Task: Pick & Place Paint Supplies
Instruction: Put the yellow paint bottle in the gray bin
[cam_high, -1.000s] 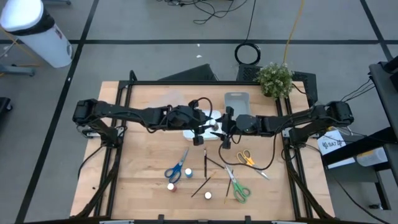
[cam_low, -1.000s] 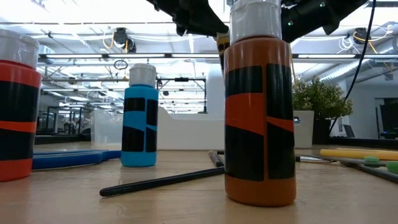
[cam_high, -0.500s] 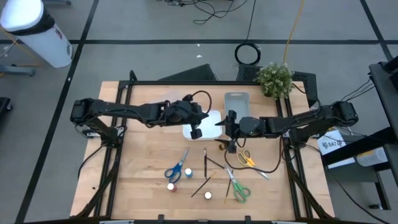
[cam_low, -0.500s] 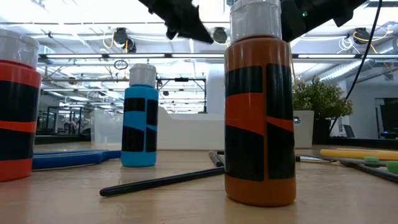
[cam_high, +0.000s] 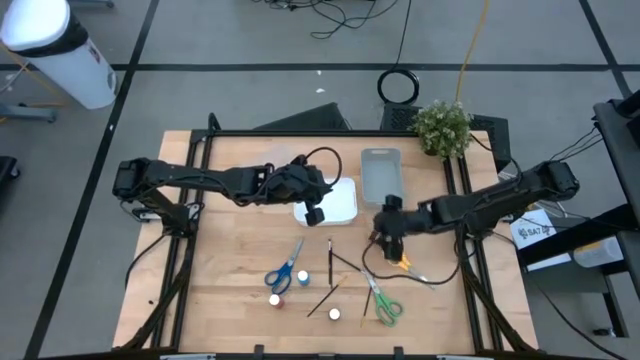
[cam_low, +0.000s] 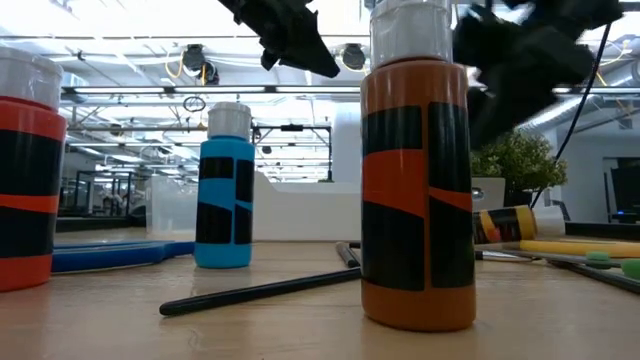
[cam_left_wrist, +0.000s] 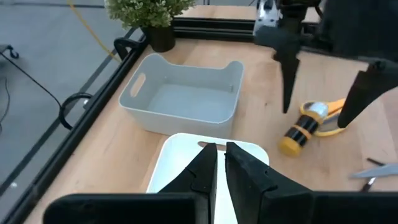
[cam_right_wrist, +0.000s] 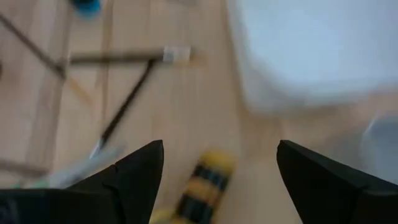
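A yellow-and-black paint bottle (cam_left_wrist: 300, 129) lies on its side on the table, next to the orange-handled scissors (cam_high: 399, 257). My right gripper (cam_high: 390, 235) hovers open just above it, one finger on each side in the right wrist view (cam_right_wrist: 205, 180), touching nothing. My left gripper (cam_left_wrist: 221, 149) is shut and holds nothing, above the flat white tray (cam_high: 338, 200). Blue (cam_high: 330, 273), red (cam_high: 275, 299) and orange bottles stand near the front. Thin brushes (cam_high: 326, 297), blue scissors (cam_high: 284, 270) and green scissors (cam_high: 382, 301) lie flat.
A grey bin (cam_high: 380, 172) sits to the right of the flat tray, and a potted plant (cam_high: 442, 125) stands at the far right corner. In the low view an orange bottle (cam_low: 417, 190) and a blue one (cam_low: 224, 190) stand close to the camera. Bare wood lies on the left.
My right gripper has drawn away from the left one, moving toward the near and right edges and down. The yellow bottle now lies on the table under it, where the low view showed none before. My left gripper has pulled back slightly toward the left.
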